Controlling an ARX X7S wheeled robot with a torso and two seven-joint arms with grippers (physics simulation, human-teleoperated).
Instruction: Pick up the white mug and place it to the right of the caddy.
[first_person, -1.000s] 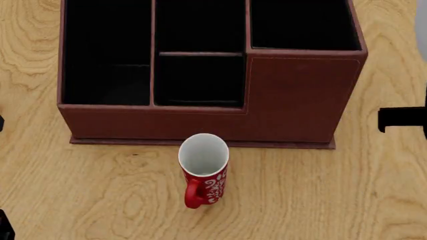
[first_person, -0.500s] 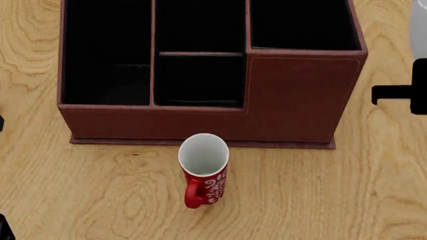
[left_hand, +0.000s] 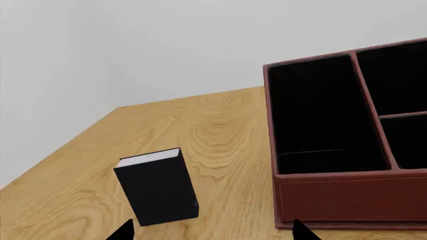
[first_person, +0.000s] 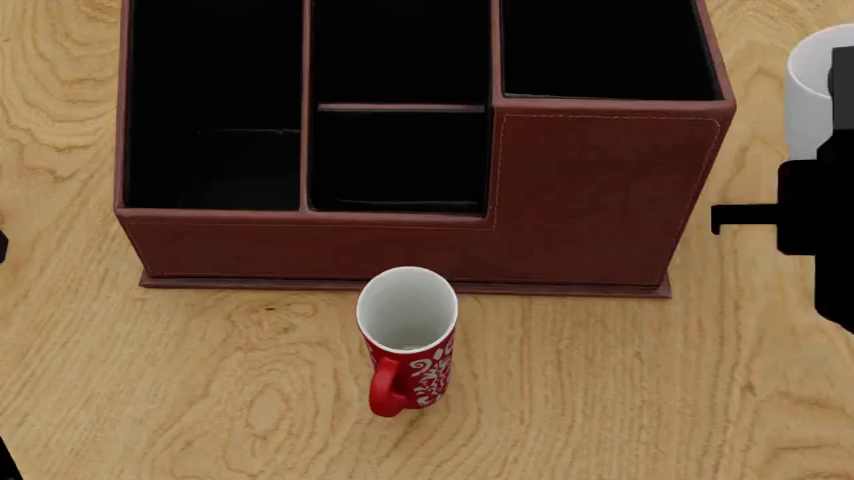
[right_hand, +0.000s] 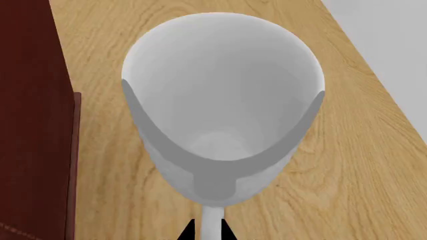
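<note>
The white mug (right_hand: 220, 100) fills the right wrist view, upright, just right of the caddy's dark red wall (right_hand: 33, 125). My right gripper (right_hand: 208, 231) is shut on the mug's handle, one black fingertip on each side of it. In the head view the white mug (first_person: 807, 85) shows at the right edge, partly hidden by the black right arm; the jaws are hidden there. The reddish-brown caddy (first_person: 601, 200) fills the middle of the head view. My left gripper (left_hand: 210, 232) is open and empty, above the table between a book and the caddy (left_hand: 347, 200).
A red mug with white swirls (first_person: 407, 340) stands in front of the caddy. A small black book (left_hand: 157, 187) stands left of the caddy. The wooden table's edge (left_hand: 60, 150) runs well behind the book; the right edge (right_hand: 373, 75) is near the white mug.
The right arm has moved left into the head view, and the white mug has come further into sight at the right edge. The left arm, caddy and red mug have not moved.
</note>
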